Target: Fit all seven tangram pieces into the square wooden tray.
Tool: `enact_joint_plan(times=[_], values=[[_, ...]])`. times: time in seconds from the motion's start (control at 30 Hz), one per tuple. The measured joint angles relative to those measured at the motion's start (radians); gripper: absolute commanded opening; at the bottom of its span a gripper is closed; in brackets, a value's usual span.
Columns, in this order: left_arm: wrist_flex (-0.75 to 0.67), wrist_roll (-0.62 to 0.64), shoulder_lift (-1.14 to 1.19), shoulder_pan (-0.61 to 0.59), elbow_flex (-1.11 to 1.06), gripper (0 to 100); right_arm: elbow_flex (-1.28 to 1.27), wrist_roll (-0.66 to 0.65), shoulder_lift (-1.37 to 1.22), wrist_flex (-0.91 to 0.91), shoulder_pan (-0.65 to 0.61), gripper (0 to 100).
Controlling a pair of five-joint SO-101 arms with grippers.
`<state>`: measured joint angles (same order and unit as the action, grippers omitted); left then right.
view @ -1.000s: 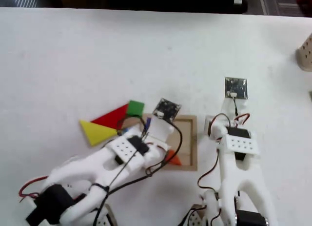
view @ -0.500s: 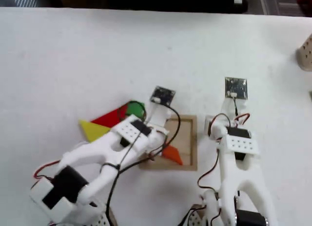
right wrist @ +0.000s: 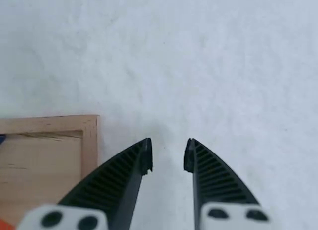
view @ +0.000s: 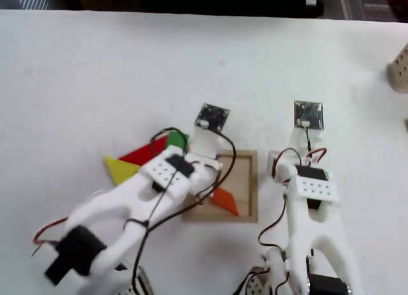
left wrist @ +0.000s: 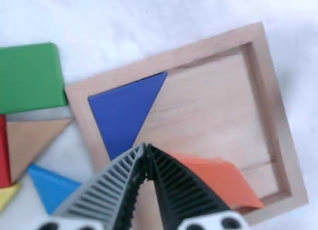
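Note:
The square wooden tray (left wrist: pixel 258 96) holds a dark blue triangle (left wrist: pixel 126 111) against one wall and an orange piece (left wrist: pixel 221 178) near a corner. My left gripper (left wrist: pixel 146 151) hangs shut just above the blue triangle's tip, with nothing between its fingers. Outside the tray lie a green square (left wrist: pixel 30 76), a tan triangle (left wrist: pixel 30 140), a light blue piece (left wrist: pixel 49 188), a red triangle (view: pixel 141 154) and a yellow triangle (view: pixel 119 171). The left arm covers the tray's (view: pixel 247 180) left half in the high view. My right gripper (right wrist: pixel 167 155) is slightly open over bare table beside the tray's corner (right wrist: pixel 91 135).
The right arm (view: pixel 312 190) stands to the right of the tray. A pale perforated object (view: pixel 400 69) sits at the table's far right edge. White tabletop stretches behind and to the left of the pieces.
The left arm's wrist has moved toward the table's far side and a little left, over the tray's left part. The right arm has stayed still.

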<state>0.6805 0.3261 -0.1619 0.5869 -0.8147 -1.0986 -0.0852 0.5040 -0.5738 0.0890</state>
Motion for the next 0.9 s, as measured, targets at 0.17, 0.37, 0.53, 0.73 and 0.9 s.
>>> enact_joint_plan(times=[0.17, 0.37, 0.53, 0.73, 0.9], values=[[0.0, 0.0, -0.132, 0.081, -0.112, 2, 0.0, 0.0, 0.0, 0.0, 0.0, 11.9], [0.0, 0.0, -0.143, 0.278, -0.186, 2, 0.0, 0.0, 0.0, 0.0, 0.0, 11.9], [-0.04, 0.0, -0.147, 0.296, -0.207, 2, 0.0, 0.0, 0.0, 0.0, 0.0, 11.9], [-0.115, 0.0, -0.106, 0.244, -0.206, 2, 0.0, 0.0, 0.0, 0.0, 0.0, 11.9], [-0.135, -0.002, 0.032, 0.203, -0.098, 2, 0.0, 0.0, 0.0, 0.0, 0.0, 11.9]])
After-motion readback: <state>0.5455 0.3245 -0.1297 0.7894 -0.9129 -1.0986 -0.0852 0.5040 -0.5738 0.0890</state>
